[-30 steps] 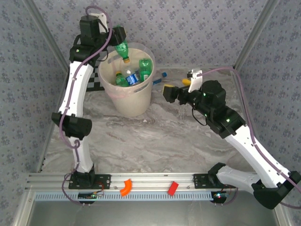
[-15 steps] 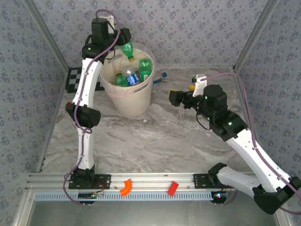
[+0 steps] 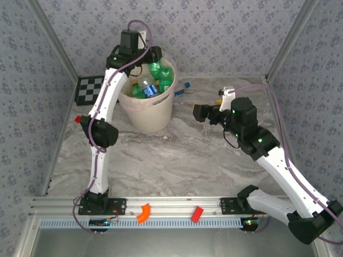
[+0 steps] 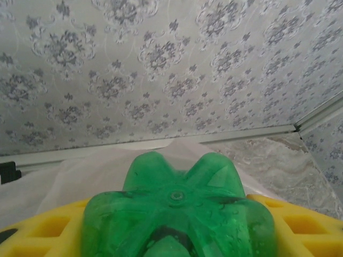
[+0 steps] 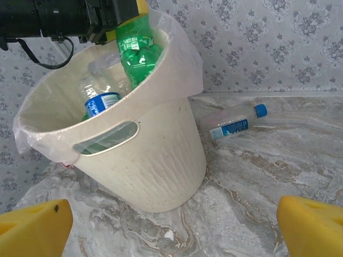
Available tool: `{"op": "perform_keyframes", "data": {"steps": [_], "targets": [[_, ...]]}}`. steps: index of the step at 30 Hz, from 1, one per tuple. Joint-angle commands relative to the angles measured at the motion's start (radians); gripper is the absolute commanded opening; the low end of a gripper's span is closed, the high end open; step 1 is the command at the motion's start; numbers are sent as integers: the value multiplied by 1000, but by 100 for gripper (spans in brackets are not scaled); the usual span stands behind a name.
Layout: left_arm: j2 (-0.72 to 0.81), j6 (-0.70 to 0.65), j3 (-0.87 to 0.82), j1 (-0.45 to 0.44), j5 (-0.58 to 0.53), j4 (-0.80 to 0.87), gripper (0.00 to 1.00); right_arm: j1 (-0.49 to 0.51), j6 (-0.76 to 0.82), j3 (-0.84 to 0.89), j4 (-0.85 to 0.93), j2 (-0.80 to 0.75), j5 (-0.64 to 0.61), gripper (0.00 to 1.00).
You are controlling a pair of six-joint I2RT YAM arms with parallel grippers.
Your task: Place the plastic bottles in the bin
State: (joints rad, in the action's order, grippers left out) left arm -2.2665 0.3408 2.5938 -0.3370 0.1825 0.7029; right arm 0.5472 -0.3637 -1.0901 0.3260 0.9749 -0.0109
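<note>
The right gripper (image 3: pixel 199 112) hangs spread wide and empty, right of the part-filled bin (image 3: pixel 147 115). Over its far rim, the left gripper (image 3: pixel 154 55) grasps a green bottle (image 3: pixel 155 68). A clear bottle (image 5: pixel 236 126) lies on the table (image 3: pixel 177 155) beyond.

Bottles (image 3: pixel 151 85) in bin (image 3: pixel 148 115), lone bottle (image 5: pixel 234 125) right of it
</note>
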Motion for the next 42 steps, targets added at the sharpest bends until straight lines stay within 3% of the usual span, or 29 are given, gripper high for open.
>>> {"op": "perform_keyframes", "data": {"steps": [1, 4, 9, 13, 18, 22, 26, 30, 32, 42], "targets": [[92, -13, -68, -7, -22, -17, 56, -7, -18, 12, -14, -28, 0, 100], [154, -14, -176, -6, -61, -86, 57, -7, -20, 13, -12, -37, 0, 100], [253, -14, -304, -7, -90, -148, 82, -9, -20, 18, -14, -37, -2, 100], [309, -25, -354, -5, -135, -159, 87, -10, -25, 22, -25, -33, 5, 100], [330, -35, -351, 6, -162, -162, 88, -10, -30, 24, -34, -26, 11, 100], [280, -50, -241, 22, -168, -109, 89, -10, -32, 24, -33, -27, 11, 100], [187, -52, -65, 38, -81, -29, 86, -11, -33, 28, -27, -27, 7, 100], [89, -78, 106, 38, 102, 23, 85, -10, -32, 30, -29, -19, 11, 100], [52, -65, 174, 39, 144, 32, 84, -10, -33, 29, -30, -12, 12, 100], [-13, -27, 178, 36, 192, 106, 81, -10, -40, 37, -25, -4, 15, 100]]}}
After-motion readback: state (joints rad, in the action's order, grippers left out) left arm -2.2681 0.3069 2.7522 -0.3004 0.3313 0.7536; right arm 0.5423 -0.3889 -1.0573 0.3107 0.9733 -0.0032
